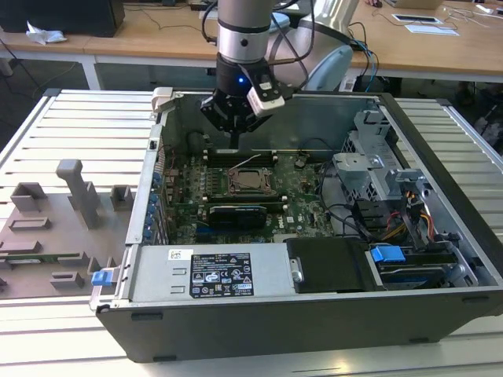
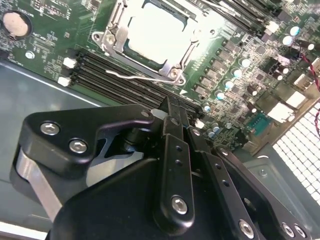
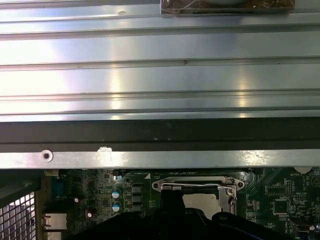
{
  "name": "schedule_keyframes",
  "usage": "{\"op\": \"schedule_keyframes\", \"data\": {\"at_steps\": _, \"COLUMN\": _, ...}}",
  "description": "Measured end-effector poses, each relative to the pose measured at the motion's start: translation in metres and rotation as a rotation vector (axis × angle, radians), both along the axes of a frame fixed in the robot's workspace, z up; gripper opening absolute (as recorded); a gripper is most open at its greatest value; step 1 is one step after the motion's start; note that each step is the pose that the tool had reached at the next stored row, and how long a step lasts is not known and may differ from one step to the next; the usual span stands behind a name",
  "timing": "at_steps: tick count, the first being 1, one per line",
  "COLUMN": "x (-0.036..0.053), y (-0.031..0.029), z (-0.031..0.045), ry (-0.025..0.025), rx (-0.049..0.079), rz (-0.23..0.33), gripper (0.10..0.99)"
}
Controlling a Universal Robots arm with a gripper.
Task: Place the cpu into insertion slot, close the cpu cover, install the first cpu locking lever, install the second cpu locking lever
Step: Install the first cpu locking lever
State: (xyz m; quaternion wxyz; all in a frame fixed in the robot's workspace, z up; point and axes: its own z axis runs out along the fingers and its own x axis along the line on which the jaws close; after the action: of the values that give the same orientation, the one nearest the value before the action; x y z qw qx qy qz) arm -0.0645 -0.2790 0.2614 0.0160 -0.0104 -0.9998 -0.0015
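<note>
At the front of the exterior view an open case (image 1: 314, 322) lies on a table (image 1: 78, 126) made of metal slats. Some grey blocks (image 1: 75, 188) sit on the table at the exterior view's left. Just inside the case's front wall is a grey power box (image 1: 212, 275) with a sticker on top. Behind it lies the green board (image 1: 302, 196). In the middle of the board is the slot (image 2: 172, 74). The cpu (image 2: 152, 32) lies flat inside it with its pale silver top facing up. The cover (image 2: 197, 32) is down over the cpu, so the silver top shows through the cover's square window. A thin wire lever (image 2: 145, 77) runs along the side of the slot nearest the gripper (I cannot tell if it is hooked in). The gripper (image 2: 172, 107) hangs above the board on the slot's far side, over some long black strips (image 2: 100, 75), apart from the cpu. Its two black fingers (image 2: 172, 150) are pressed together and hold nothing. Behind the case stand wooden desks (image 1: 157, 35).
</note>
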Motion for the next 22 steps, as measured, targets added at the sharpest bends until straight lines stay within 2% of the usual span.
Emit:
{"op": "schedule_keyframes", "data": {"at_steps": 10, "x": 0.0216, "y": 0.0, "z": -0.0006, "ry": 0.0047, "rx": 0.0, "rz": 0.0, "gripper": 0.106}}
{"op": "schedule_keyframes", "data": {"at_steps": 17, "x": 0.0236, "y": 0.0, "z": -0.0086, "ry": 0.0095, "rx": 0.0, "rz": 0.0, "gripper": 0.106}}
{"op": "schedule_keyframes", "data": {"at_steps": 22, "x": 0.0226, "y": 0.0, "z": -0.019, "ry": 0.0108, "rx": 0.0, "rz": 0.0, "gripper": 0.106}}
